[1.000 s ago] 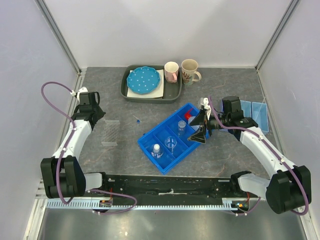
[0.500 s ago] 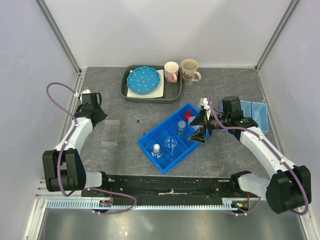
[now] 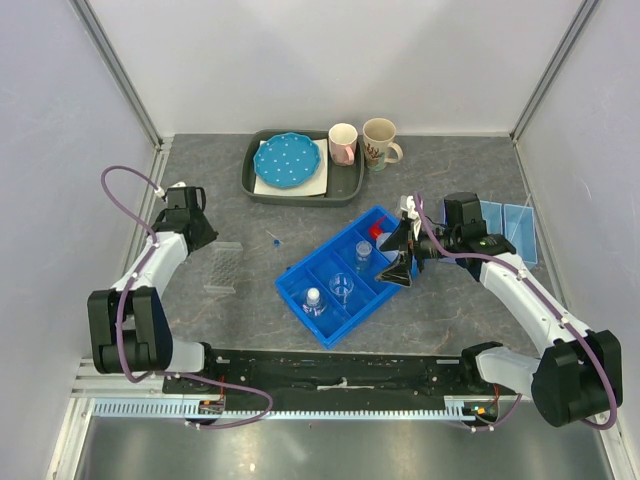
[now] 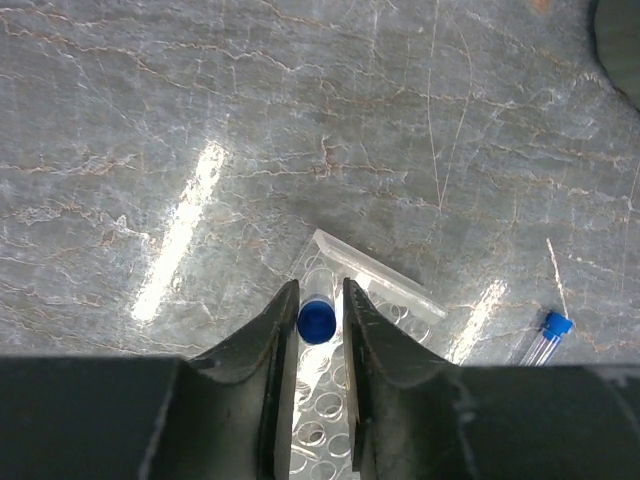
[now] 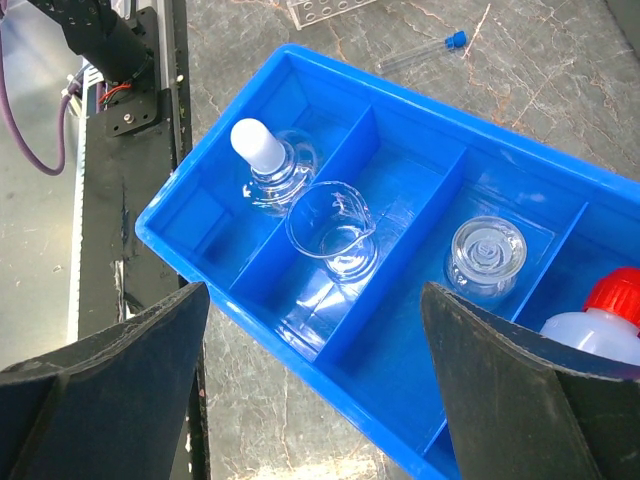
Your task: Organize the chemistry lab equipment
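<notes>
Left pincer (image 4: 320, 290) narrowly parted around round blue-capped vial (image 4: 316, 322) in clear dimpled rack (image 4: 385, 298); right pincer (image 5: 312, 292) wide.

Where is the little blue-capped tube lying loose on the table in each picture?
Top external: the loose tube lies centre-left, between the clear rack and the blue tray.
Left wrist: the tube is lower right, beside the rack.
Right wrist: the tube is at the top, above the tray's rim.
Shared landmark: the clear rack, near the tube everywhere.
</notes>
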